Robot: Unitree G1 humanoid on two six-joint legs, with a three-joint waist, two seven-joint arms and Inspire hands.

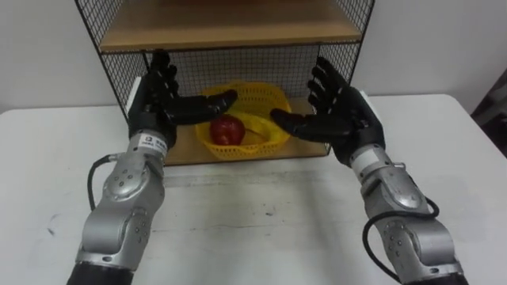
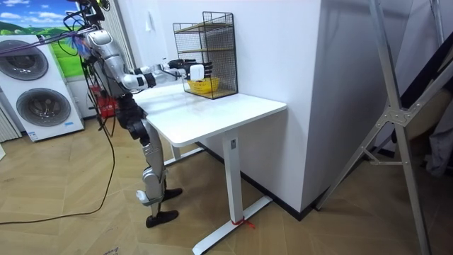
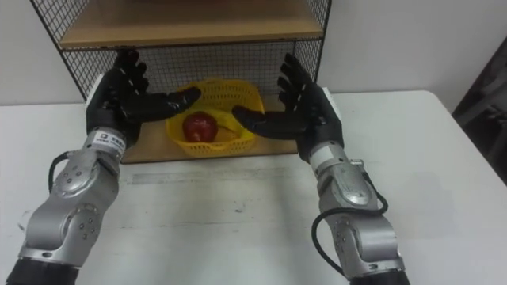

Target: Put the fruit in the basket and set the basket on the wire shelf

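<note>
Left hand: fingers straight and spread, palm turned inward, thumb extended toward the basket; it holds nothing. Right hand: mirror posture, fingers likewise unflexed, thumb lying across the basket's right side as seen from the head. Whether either thumb touches the rim cannot be determined. Between the two palms sits the yellow basket, resting on the lower board of the wire shelf, beneath the upper board. A red apple lies inside the basket, and just beside it is a banana. Judgement: the palms face each other at basket width, the posture a wide, light container calls for when handled from both sides; with the fingers straight they apply no hold. With fruit in the basket and the basket on the shelf, the task appears essentially complete, leaving only withdrawal of the arms without catching the rim. The eye views supply the finger posture and the basket's contents. The room view adds that the robot stands at the end of the white table with both arms stretched forward, that the shelf stands at the table's far edge by the wall with further tiers above, and that washing machines stand behind the robot.
</note>
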